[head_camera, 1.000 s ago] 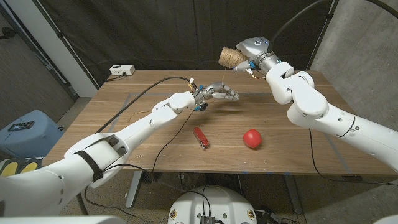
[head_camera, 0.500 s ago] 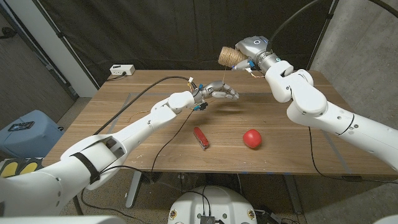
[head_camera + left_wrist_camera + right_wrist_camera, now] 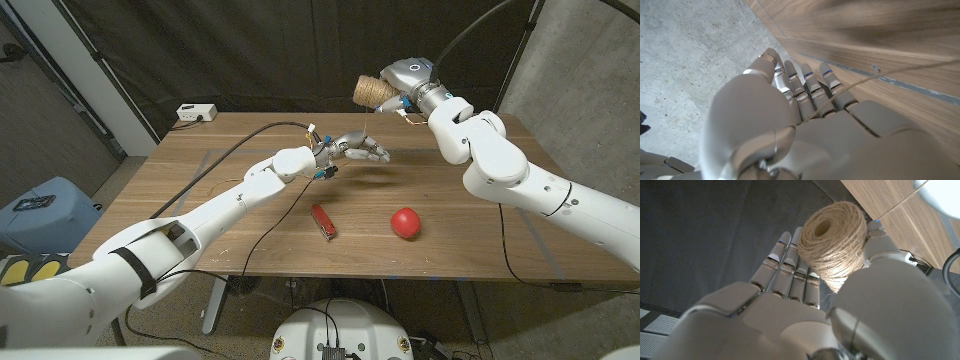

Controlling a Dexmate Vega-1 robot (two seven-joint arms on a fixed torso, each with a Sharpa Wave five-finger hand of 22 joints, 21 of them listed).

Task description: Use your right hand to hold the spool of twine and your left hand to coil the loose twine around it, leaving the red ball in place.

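Table [image 3: 200,215] spreads across mid-frame, my right hand [image 3: 400,78] gripping the spool of twine [image 3: 368,92] aloft at upper centre, my left hand [image 3: 352,150] below it pinching the loose twine [image 3: 900,72], coiling unfinished, red ball [image 3: 404,222] untouched lower right.

Rough fibrous twine spool [image 3: 834,242]; matt wooden table [image 3: 250,215].

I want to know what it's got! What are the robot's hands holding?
The right hand grips the twine spool by its side. The left hand holds the loose twine.
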